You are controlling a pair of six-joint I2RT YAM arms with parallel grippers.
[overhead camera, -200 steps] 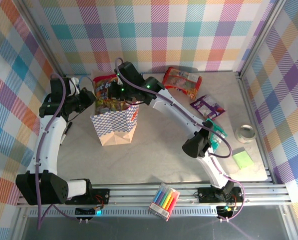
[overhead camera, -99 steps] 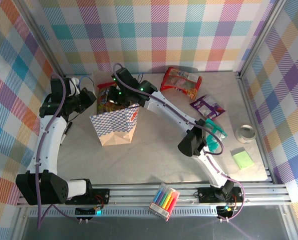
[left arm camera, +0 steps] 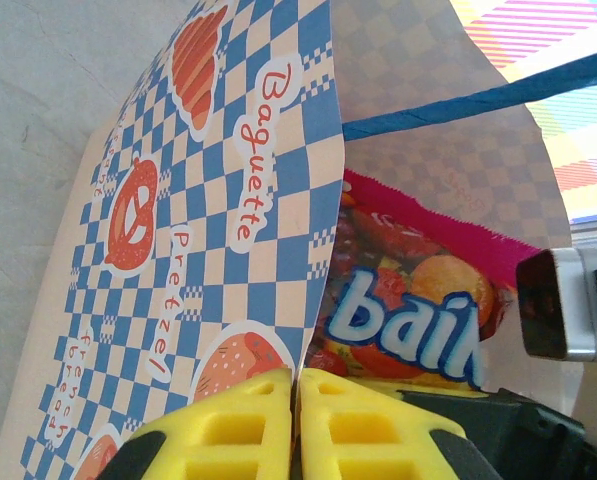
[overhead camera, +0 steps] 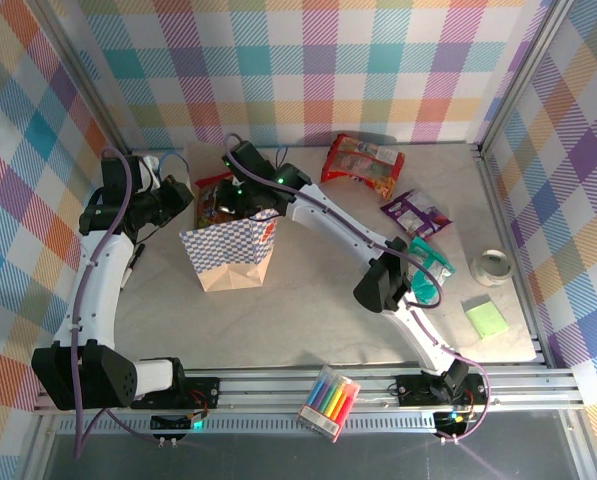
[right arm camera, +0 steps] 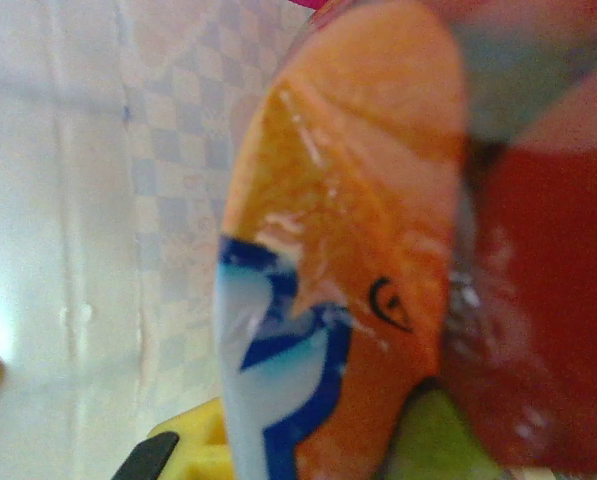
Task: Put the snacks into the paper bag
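The paper bag [overhead camera: 230, 252] stands upright left of centre, its mouth open. My left gripper [overhead camera: 185, 203] is shut on the bag's left rim; in the left wrist view the yellow fingertips [left arm camera: 253, 415] pinch the checkered paper [left arm camera: 208, 200]. My right gripper [overhead camera: 236, 193] reaches into the bag's mouth, shut on a pink-edged multicolour candy packet [left arm camera: 418, 310], which is inside the bag. Close up in the right wrist view that packet [right arm camera: 348, 250] rests against a yellow finger [right arm camera: 193, 448]. On the table lie a red packet [overhead camera: 364, 161], a purple one [overhead camera: 415, 212] and a teal one [overhead camera: 430, 272], half hidden by the right arm.
A small round tin [overhead camera: 495, 266] and a green note pad [overhead camera: 488, 318] sit at the right. A clear pack of coloured markers [overhead camera: 330, 400] lies on the front rail. Checkered walls close in the back and both sides.
My right gripper has moved left and down into the bag's mouth, and the candy packet has sunk from above the rim to inside the bag. The left gripper stays put.
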